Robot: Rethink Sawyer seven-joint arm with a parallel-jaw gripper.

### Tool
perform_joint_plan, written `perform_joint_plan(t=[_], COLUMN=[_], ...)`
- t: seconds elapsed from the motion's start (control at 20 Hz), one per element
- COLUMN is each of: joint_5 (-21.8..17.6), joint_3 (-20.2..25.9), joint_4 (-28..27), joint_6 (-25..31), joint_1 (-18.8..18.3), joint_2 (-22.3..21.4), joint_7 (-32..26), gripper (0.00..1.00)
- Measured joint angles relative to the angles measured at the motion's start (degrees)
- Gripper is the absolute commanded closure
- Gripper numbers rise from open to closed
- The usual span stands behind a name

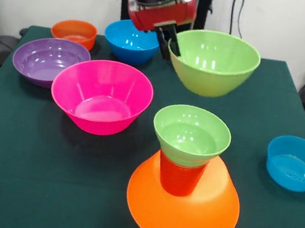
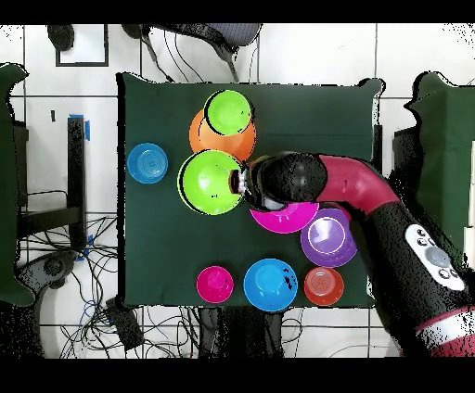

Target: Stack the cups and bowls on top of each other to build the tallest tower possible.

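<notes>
The tower point(image 1: 186, 180) stands on the dark green table point(image 1: 23, 159). Its bottom is the big orange bowl point(image 1: 184, 214), turned upside down. On that stands the orange-red cup point(image 1: 179, 176), and a small green bowl point(image 1: 191, 135) sits open side up on the cup. Behind the tower, the big green bowl point(image 1: 215, 63) hangs tilted in the air. The gripper point(image 1: 170, 44) pinches its rim, with one finger point(image 1: 176, 43) inside the bowl and one outside, closed tight on the edge. From above, this big green bowl point(image 2: 211, 182) hangs just beside the tower point(image 2: 225, 125), partly over the orange bottom. The big pink bowl point(image 1: 102, 96) sits to the left of the tower as I stand facing the robot. The purple bowl point(image 1: 48, 60) is just past the pink one. Far behind the tower sit a small orange bowl point(image 1: 75, 32) and a blue bowl point(image 1: 130, 41). A small blue bowl point(image 1: 295, 162) sits to the right of the tower. From above, a small pink bowl point(image 2: 215, 283) shows far from the tower, beside the blue bowl.
</notes>
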Motion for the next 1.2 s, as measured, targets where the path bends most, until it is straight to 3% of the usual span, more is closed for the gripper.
perform_joint_plan(t=[0.3,0.55,1.2], joint_5=[4.3,6.2,7.1], joint_3=[6.4,9.3,10.8], joint_4=[3.2,3.2,-1.1], joint_6=[0.0,0.0,0.0], joint_1=[-8.0,-11.6,-11.7], joint_2=[-3.5,-5.0,-7.1], joint_7=[0.0,0.0,0.0], gripper=[1.00,1.00,1.00])
